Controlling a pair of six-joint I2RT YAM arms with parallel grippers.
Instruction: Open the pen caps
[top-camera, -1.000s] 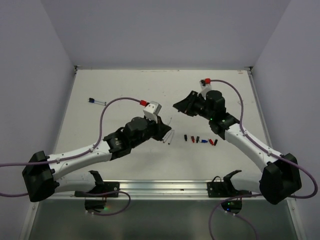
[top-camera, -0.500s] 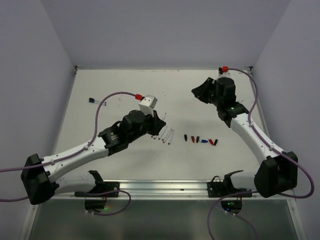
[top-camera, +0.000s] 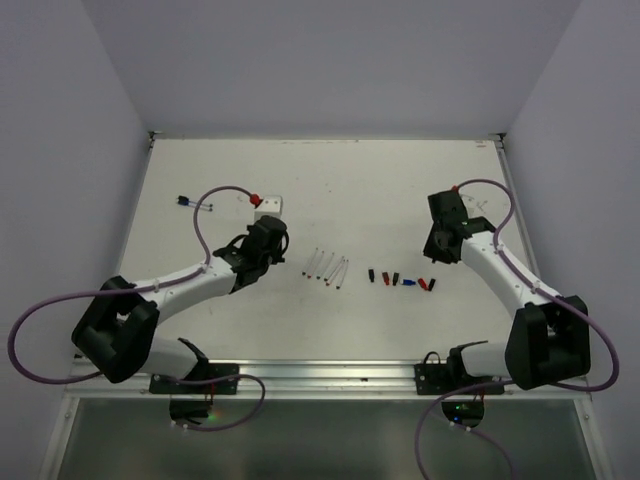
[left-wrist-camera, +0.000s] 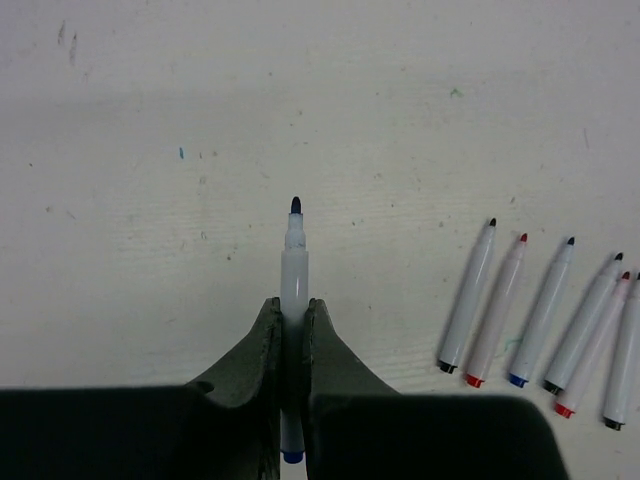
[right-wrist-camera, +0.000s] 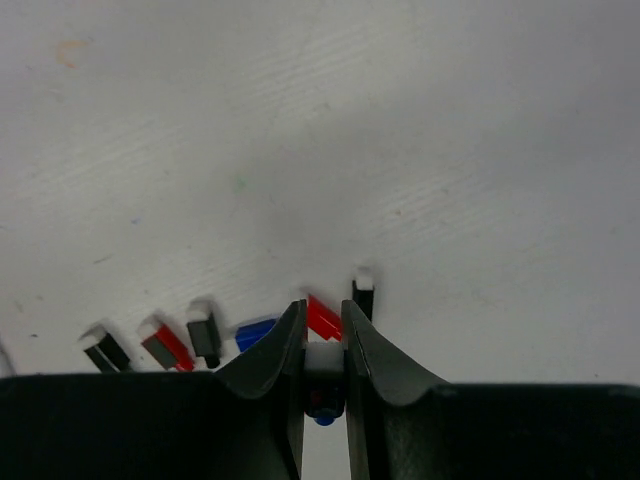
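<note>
My left gripper is shut on a white pen. The pen's dark blue tip is bare and points away just above the table. Several uncapped pens lie in a row to its right, also seen in the top view. My right gripper is shut on a dark pen cap with a white end and holds it just above a row of black, red and blue caps. In the top view the left gripper is left of the pens. The right gripper is beside the caps.
Two more pens lie side by side at the far left of the table. Purple cables with red connectors loop over both arms. The arm bases and a metal rail run along the near edge.
The left gripper has pulled back to the left, away from the pen row, with its pen. The right gripper swung out to the far right, then came down over the row of caps.
</note>
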